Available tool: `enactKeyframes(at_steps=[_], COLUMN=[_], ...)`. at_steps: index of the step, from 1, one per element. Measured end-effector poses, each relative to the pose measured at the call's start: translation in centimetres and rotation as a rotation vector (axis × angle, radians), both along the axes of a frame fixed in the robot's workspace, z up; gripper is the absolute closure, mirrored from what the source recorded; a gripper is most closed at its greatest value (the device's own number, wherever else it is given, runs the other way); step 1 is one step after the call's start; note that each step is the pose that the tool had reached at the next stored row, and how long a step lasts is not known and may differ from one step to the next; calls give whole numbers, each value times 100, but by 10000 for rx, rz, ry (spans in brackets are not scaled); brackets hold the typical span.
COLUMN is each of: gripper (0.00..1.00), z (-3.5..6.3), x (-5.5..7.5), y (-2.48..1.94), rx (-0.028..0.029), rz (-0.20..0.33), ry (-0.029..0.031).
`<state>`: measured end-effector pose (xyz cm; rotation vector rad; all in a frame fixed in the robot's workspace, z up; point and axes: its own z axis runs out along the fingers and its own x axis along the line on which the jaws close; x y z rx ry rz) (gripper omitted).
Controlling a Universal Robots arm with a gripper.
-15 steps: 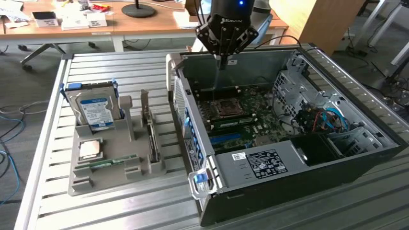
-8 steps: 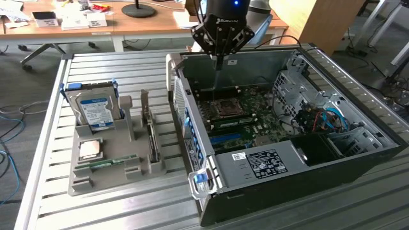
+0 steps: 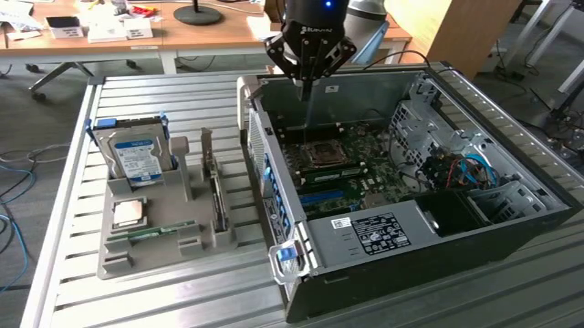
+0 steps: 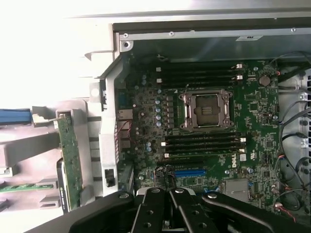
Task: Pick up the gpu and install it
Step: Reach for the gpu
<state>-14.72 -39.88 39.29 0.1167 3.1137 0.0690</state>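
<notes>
Eyeballing the exterior view: jaws pinched together on nothing, hanging over the open case (image 3: 383,287). The gpu (image 3: 213,181) stands on edge in the grey holder (image 3: 137,263) just outside the case, long axis along its wall, with the hard drive (image 3: 137,154) beside it. Wrist view: gpu (image 4: 69,160) outside the case (image 4: 204,48); the blue slot (image 4: 189,172) inside looks empty.

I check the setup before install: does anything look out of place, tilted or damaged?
Nothing stands out. The gpu and the hard drive sit slotted in the gray holder, and the open computer case shows no damage or spill.
</notes>
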Motion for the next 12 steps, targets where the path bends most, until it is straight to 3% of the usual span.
enactKeyframes(at_steps=[12], gripper=[89], z=[-2], x=[-121], y=[0], rx=[0], rz=[1], ry=[0])
